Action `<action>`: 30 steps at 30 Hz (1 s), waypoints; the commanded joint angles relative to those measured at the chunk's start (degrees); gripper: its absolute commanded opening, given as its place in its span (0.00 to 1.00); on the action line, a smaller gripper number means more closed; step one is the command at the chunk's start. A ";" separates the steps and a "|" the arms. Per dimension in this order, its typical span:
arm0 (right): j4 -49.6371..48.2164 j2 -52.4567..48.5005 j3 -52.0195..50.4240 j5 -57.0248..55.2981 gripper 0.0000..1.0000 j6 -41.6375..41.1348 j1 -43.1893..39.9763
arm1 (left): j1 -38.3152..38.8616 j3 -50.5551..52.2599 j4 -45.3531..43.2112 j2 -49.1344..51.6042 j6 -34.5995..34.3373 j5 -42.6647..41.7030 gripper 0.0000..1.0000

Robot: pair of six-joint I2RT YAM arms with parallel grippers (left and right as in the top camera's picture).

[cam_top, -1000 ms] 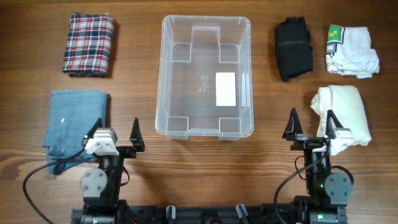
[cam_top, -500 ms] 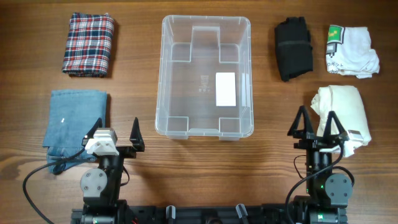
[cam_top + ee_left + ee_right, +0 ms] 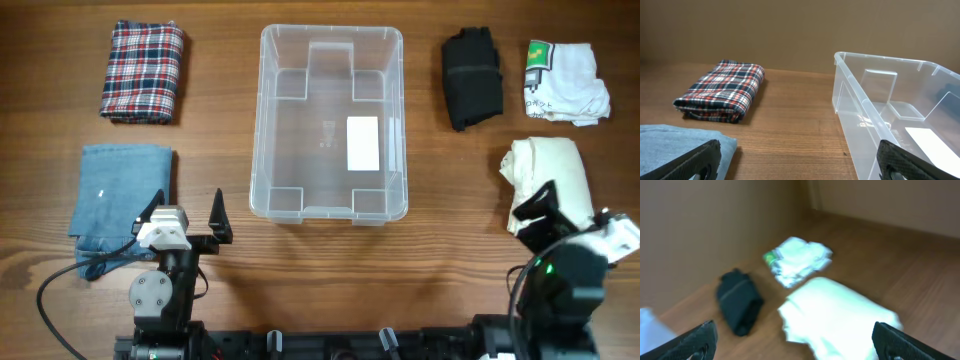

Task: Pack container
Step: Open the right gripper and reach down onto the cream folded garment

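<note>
The clear plastic container (image 3: 258,120) stands empty at the table's middle, a white label on its base; its far left corner shows in the left wrist view (image 3: 852,107). My left gripper (image 3: 187,212) is open and empty, between the container and a folded blue cloth (image 3: 118,195); the left wrist view shows its fingers (image 3: 800,165) spread wide. My right gripper (image 3: 572,208) is open and empty, turned over the near end of a cream cloth (image 3: 550,170). The blurred right wrist view shows its fingers (image 3: 800,347) astride that cream cloth (image 3: 840,315).
A folded plaid cloth (image 3: 142,72) lies at the back left and shows in the left wrist view (image 3: 722,91). A black cloth (image 3: 472,78) and a white printed shirt (image 3: 565,82) lie at the back right, both also in the right wrist view, black (image 3: 739,301) and white (image 3: 799,260).
My right arm has swung to the right and turned over the cream cloth, its gripper staying open. My left arm has not moved.
</note>
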State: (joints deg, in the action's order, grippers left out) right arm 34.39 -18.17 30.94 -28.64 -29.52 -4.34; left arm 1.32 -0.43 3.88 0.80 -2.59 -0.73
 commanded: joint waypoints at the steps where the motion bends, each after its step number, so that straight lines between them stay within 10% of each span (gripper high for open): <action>1: 1.46 -8.59 4.50 -0.79 1.00 -7.56 -3.02 | -0.33 0.11 0.35 -0.42 0.87 0.35 1.00; 16: 5.55 -34.14 25.14 42.12 1.00 19.67 -29.94 | -0.33 0.11 0.35 -0.42 0.87 0.35 1.00; 30: 3.80 -56.87 25.62 61.57 1.00 25.00 -49.55 | -0.33 0.11 0.35 -0.42 0.87 0.35 1.00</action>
State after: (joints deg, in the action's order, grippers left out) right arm 39.42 -72.12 56.07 25.85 -6.46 -51.57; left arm 1.32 -0.43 3.88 0.80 -2.59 -0.73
